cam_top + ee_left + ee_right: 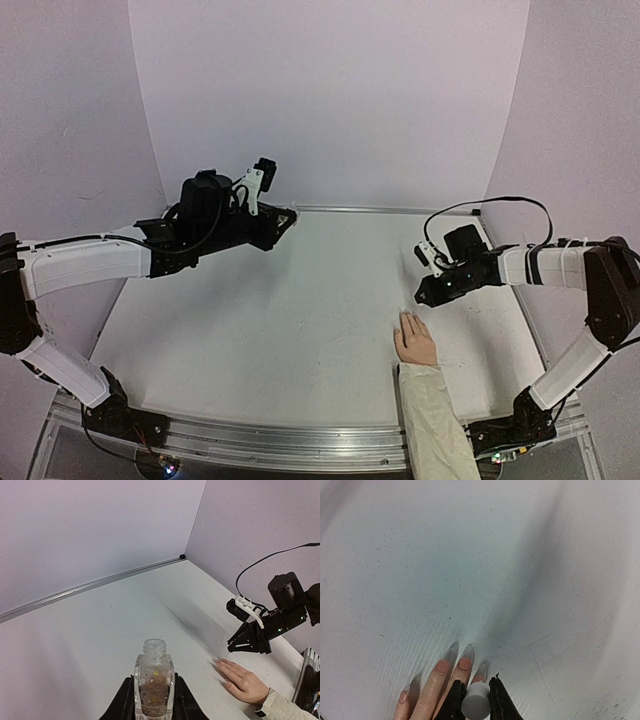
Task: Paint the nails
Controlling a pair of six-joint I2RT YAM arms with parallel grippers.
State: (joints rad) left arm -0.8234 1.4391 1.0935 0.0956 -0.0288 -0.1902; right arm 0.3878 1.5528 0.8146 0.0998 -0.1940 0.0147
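Four long clear pointed nails [466, 656]; left pincer [154, 703] clamps bottle [154, 672], right pincer [421, 293] clamps cap [476, 702].

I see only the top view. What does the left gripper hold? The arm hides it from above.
Observer: The left gripper is shut on a clear, uncapped bottle with brownish glitter.
Operator: And the right one?
Observer: The right gripper is shut on a round grey cap, close to the fingertips of the hand.
Operator: Are the nails painted?
Observer: The nails look pinkish with long clear tips; polish or not, I cannot tell.
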